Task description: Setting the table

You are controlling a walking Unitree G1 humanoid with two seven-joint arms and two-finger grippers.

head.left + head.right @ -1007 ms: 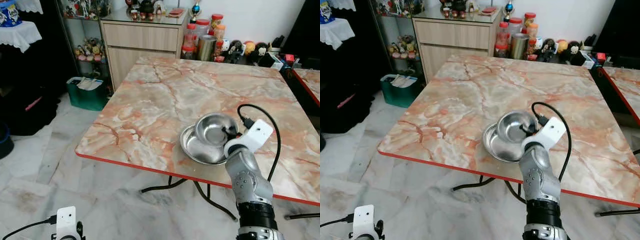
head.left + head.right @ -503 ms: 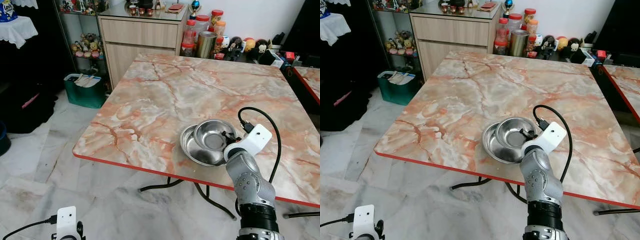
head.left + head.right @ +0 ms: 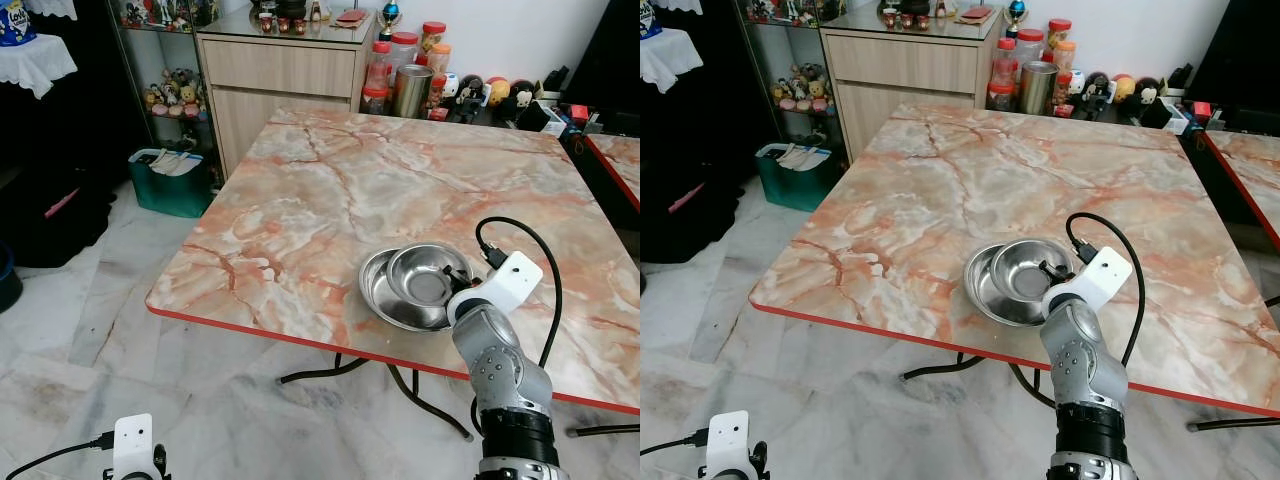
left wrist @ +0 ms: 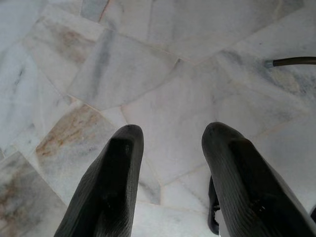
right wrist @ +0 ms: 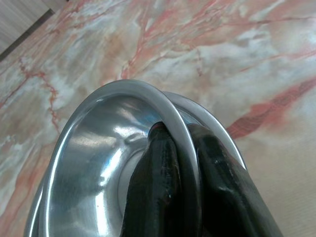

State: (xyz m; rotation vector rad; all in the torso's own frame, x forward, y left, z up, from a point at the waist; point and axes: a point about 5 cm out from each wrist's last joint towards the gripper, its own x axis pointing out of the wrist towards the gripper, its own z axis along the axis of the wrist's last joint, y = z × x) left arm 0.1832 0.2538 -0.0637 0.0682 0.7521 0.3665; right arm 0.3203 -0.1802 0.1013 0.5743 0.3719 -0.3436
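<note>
1. Steel bowl (image 3: pixel 428 275) held just over steel plate (image 3: pixel 385 295) nr front edge of marble table (image 3: pixel 330 190)
2. Right gripper (image 5: pixel 180 148) pinching bowl rim, not let go yet
3. Left gripper (image 4: pixel 170 148) spread, idle over floor
4. Only 1 setting started, rest to do

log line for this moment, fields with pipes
task: setting the table | right gripper: shut on steel bowl rim, bowl over steel plate | left gripper: open, idle above floor
</note>
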